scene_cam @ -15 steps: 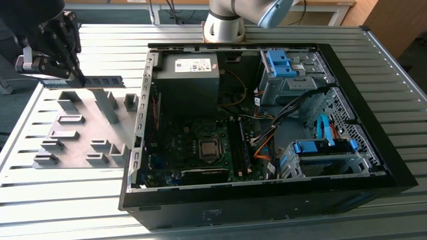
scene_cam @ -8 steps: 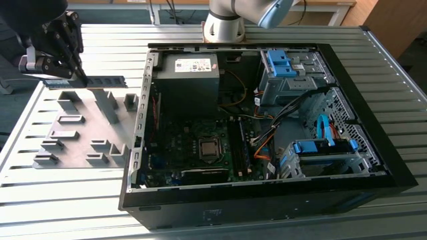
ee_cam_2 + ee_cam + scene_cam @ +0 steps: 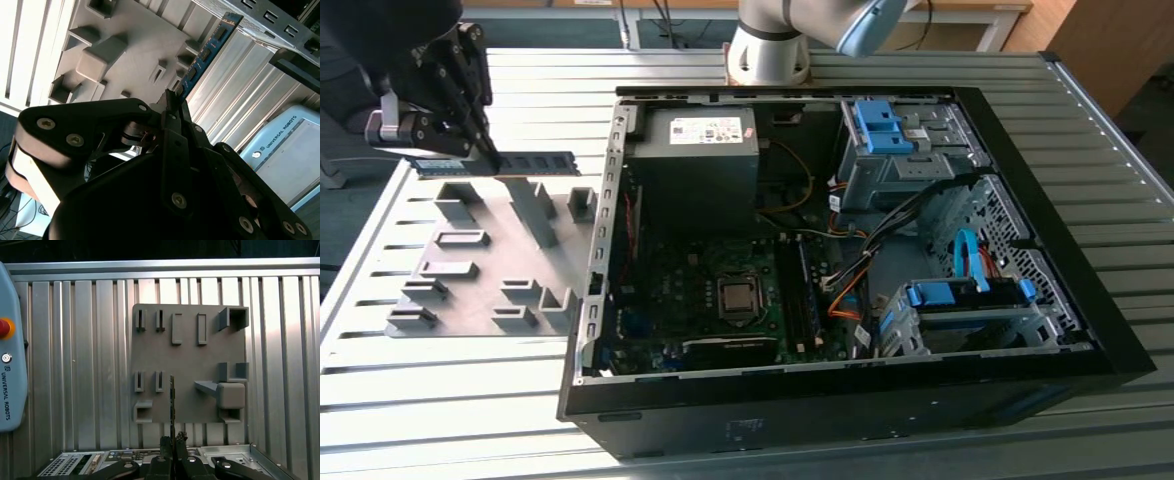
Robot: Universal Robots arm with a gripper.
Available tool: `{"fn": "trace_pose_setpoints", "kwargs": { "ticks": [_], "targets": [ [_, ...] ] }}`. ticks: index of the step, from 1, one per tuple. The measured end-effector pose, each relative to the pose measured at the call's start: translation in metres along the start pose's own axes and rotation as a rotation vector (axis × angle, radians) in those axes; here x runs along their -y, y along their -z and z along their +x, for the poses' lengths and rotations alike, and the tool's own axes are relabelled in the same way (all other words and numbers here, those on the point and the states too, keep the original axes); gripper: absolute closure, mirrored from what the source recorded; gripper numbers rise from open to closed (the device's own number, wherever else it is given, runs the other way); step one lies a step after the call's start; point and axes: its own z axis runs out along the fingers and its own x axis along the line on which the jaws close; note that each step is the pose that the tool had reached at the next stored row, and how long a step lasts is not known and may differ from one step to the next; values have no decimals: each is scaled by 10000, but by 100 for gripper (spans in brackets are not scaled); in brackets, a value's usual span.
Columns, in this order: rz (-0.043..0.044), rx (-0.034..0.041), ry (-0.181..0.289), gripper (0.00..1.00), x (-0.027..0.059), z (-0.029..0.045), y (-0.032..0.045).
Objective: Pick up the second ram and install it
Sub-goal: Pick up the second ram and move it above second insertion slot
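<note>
The second ram [image 3: 520, 163] is a blue stick held level in the air above the grey holder plate [image 3: 494, 290], at the exterior view's left. My gripper [image 3: 486, 152] is shut on it near its middle. In the second wrist view the ram [image 3: 205, 52] runs out from the fingertips of the gripper [image 3: 172, 100] over the plate [image 3: 135, 55]. Seen in the first wrist view, the stick [image 3: 172, 400] is edge-on, rising from the gripper [image 3: 172, 441] in front of the plate [image 3: 185, 360]. The holder blocks on the plate have nothing in them.
An open computer case [image 3: 1107, 330] lies to the exterior view's right of the plate, with the motherboard [image 3: 720, 300], power supply [image 3: 700, 150] and blue drive cages [image 3: 961, 300] inside. A teach pendant [image 3: 10, 365] lies on the slatted metal table [image 3: 454, 400]. The arm's base [image 3: 767, 50] stands behind the case.
</note>
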Motion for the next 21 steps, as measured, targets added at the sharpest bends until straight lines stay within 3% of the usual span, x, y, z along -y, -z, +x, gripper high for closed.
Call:
{"fn": "trace_pose_setpoints", "kwargs": {
  "ticks": [21],
  "targets": [
    [-1, -1, -1, 86, 108, -6, 2]
  ]
}}
